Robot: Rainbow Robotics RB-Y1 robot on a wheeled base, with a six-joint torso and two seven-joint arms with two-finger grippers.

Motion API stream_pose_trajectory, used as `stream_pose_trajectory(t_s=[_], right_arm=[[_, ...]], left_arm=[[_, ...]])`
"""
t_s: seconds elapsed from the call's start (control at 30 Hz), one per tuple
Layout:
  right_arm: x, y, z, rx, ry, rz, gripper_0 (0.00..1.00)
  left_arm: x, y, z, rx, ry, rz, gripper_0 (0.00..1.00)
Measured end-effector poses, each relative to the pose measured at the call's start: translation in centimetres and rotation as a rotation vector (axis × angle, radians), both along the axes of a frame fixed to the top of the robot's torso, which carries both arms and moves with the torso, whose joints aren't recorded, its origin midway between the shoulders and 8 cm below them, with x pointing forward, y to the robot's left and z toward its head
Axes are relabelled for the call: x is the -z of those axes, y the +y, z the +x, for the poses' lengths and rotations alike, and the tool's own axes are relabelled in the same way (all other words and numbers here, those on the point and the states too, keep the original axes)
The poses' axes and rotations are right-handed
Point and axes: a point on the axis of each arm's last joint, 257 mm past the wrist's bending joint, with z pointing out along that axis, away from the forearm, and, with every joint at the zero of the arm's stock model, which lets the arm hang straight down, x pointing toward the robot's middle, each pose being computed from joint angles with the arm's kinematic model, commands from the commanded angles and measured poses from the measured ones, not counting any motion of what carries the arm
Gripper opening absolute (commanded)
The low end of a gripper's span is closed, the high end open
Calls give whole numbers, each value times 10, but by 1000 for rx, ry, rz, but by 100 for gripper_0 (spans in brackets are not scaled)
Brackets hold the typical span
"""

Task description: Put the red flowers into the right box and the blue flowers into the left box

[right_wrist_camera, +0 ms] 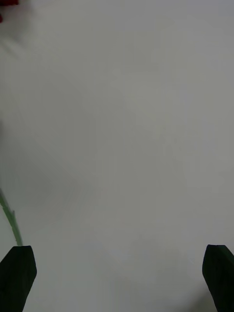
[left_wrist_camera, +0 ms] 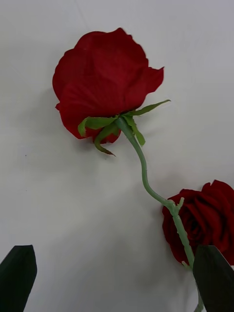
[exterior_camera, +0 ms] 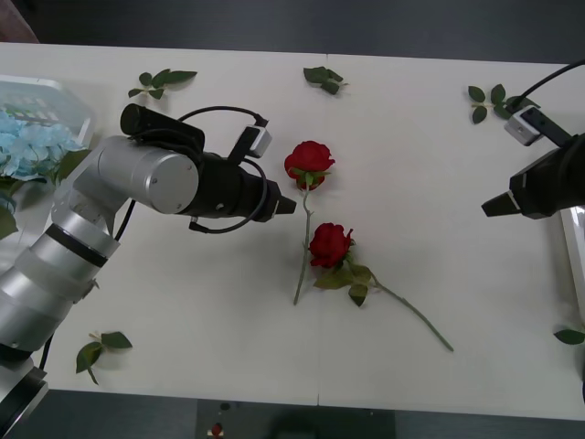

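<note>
our left gripper [exterior_camera: 291,207] hangs open and empty, just at 9 o'clock of the upper red rose [exterior_camera: 309,160]; the second rose [exterior_camera: 330,243] lies at its 5. we judge a reach: next, close on that stem. our right gripper [exterior_camera: 490,207] moves, open, near the right box [exterior_camera: 576,240].

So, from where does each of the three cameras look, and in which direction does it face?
Front view: above the arms, facing forward and down at the table; both arms show, left pincer beside the upper rose, right pincer at the right side.
Left wrist view: on the left wrist, facing the upper rose; its open fingers show.
Right wrist view: on the right wrist, facing bare table; its open fingers show.
Shared: front and left wrist views both show the lower rose.
</note>
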Motion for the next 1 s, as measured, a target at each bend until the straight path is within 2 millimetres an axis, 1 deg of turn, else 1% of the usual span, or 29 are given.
stream_pose_trajectory(t_s=[0.1,0.2,0.4,0.53,0.7,0.77,0.8,0.83,0.87,0.9,0.93,1.0], right_arm=[[6,21,-5,-33,-5,21,100],[17,44,-11,-71,6,40,100],[43,88,-14,-144,9,49,100],[63,108,-17,-185,4,25,100],[82,129,-24,-233,8,13,100],[88,134,-25,-245,4,0,100],[90,137,-26,-254,2,-5,100],[92,141,-27,-263,-1,-7,100],[94,145,-27,-271,-4,-6,100],[96,150,-27,-280,-8,-5,100],[98,154,-27,-285,-14,-2,100],[106,158,-27,-292,-17,-6,100]], left_arm=[[6,-7,10,-35,16,-14,93],[11,-18,16,-66,32,-26,93],[15,-36,19,-98,67,-32,93],[19,-46,22,-134,104,-41,93],[27,-58,28,-145,86,-33,93],[31,-61,27,-143,82,-26,83],[33,-62,26,-140,79,-22,69],[35,-62,26,-138,77,-19,60],[35,-62,26,-138,76,-18,46],[34,-62,26,-139,76,-19,38],[34,-62,27,-140,75,-21,31],[33,-61,27,-141,75,-22,27]])
